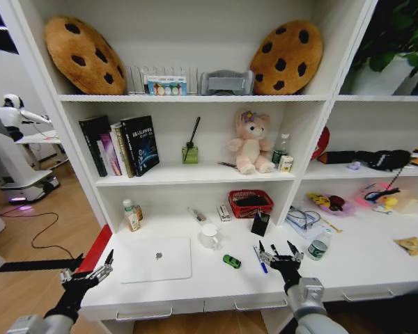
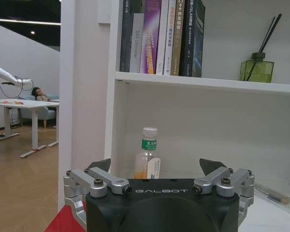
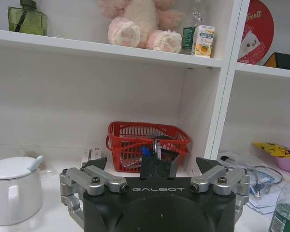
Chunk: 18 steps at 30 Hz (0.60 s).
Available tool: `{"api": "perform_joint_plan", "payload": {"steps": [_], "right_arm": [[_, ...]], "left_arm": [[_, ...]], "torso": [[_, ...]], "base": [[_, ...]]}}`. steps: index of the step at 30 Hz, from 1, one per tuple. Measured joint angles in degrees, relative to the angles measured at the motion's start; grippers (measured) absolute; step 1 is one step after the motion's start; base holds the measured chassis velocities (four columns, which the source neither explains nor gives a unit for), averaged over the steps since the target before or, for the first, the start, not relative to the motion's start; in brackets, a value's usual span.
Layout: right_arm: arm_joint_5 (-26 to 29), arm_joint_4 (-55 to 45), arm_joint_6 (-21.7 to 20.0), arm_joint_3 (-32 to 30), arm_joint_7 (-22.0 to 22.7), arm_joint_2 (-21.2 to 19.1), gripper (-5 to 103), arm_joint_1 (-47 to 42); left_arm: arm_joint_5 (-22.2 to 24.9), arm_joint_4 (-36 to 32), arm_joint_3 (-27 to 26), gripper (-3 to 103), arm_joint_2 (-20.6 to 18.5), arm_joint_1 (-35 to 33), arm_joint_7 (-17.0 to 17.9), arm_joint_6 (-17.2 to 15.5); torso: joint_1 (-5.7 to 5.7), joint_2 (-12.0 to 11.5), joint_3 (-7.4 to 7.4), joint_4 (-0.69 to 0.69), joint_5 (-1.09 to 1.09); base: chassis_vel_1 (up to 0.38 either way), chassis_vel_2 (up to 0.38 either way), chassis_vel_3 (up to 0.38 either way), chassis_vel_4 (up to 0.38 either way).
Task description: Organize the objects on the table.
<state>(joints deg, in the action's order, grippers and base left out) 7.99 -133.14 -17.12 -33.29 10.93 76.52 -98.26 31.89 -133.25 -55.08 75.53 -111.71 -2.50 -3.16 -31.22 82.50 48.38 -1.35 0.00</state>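
Lying flat on the white table (image 1: pixel 348 268), your silver laptop (image 1: pixel 155 259) sits toward the left end, with a white mug (image 1: pixel 210 236) at its 2 o'clock and a tiny green item (image 1: pixel 231 261) at its 3 o'clock. A blue pen (image 1: pixel 259 258) lies just beyond that. Your right gripper (image 1: pixel 280 250) hovers over the front edge beside the pen, jaws spread wide and empty. Your left gripper (image 1: pixel 104 263) hangs off the table's left corner, at the laptop's 9 o'clock, fingers also wide apart.
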Motion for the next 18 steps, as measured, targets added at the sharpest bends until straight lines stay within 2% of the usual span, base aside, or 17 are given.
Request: {"api": "perform_joint_plan", "payload": {"steps": [7,9,18], "right_arm": [[0.72,-0.45,-1.92,-0.38,0.97,-0.27,100,-0.01],[1.27,-0.64,-3.57,-0.56,1.38,-0.27,100,0.18],[2.41,-0.64,-4.11,-0.81,1.3,-0.28,100,0.82]], "left_arm": [[0.03,0.03,0.12,100,-0.07,0.19,0.11,-0.16],[0.04,0.08,0.17,100,-0.1,0.25,0.12,-0.2],[0.05,0.15,0.24,100,-0.17,0.33,0.19,-0.27]], "torso": [[0.0,0.0,0.0,0.0,0.0],[0.0,0.0,0.0,0.0,0.0],[0.0,0.0,0.0,0.01,0.0]], "base": [[0.0,0.0,0.0,0.0],[0.0,0.0,0.0,0.0],[-0.006,-0.013,0.012,0.007]]}}
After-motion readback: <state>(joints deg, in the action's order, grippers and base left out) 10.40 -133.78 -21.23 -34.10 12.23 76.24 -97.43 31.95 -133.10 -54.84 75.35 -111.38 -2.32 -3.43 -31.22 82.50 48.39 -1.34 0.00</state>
